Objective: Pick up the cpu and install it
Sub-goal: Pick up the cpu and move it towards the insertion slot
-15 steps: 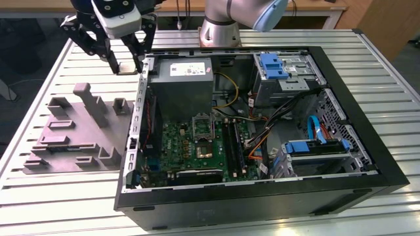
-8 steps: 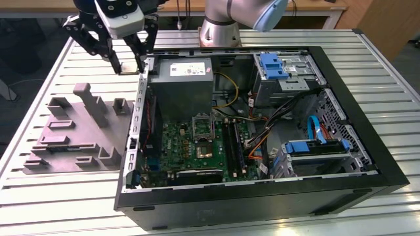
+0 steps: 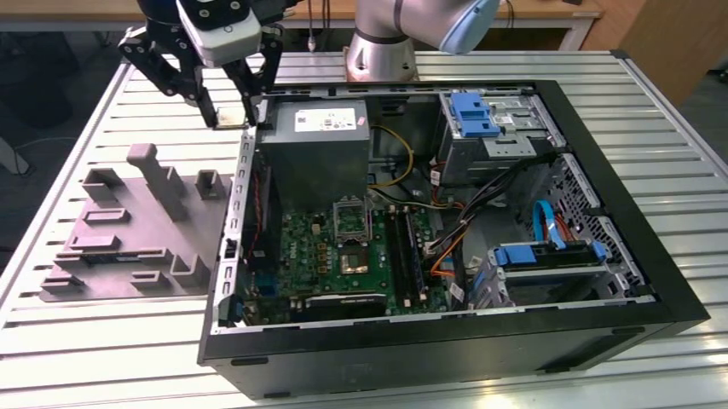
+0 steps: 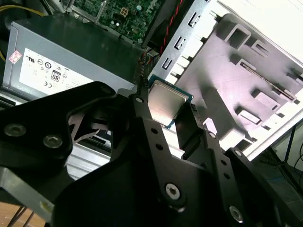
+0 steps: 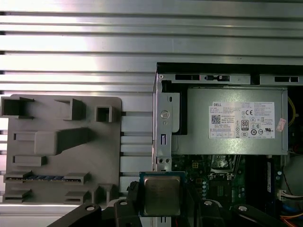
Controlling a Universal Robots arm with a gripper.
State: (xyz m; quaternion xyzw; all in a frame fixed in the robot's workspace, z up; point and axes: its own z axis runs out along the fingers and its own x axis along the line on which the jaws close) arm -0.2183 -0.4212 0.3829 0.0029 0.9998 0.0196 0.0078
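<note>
As seen in the exterior view, the gripper (image 3: pixel 234 118) is hung at 10 o'clock of the open computer case (image 3: pixel 637 281), over its side wall beside the power supply (image 3: pixel 324 145). Jaws are closed on the cpu (image 4: pixel 165 101), pinched by opposite edges, silver top shown in both wrist views. The cpu is held clear of the slatted table (image 3: pixel 102 341), not seated. At the case's left front the motherboard (image 3: pixel 341 247) is laid; its socket (image 3: pixel 351 256) is found at 5 o'clock from the gripper, well apart. Grey fixture block (image 3: pixel 136 230) is placed at 7 o'clock from the gripper, just beside the case.
</note>
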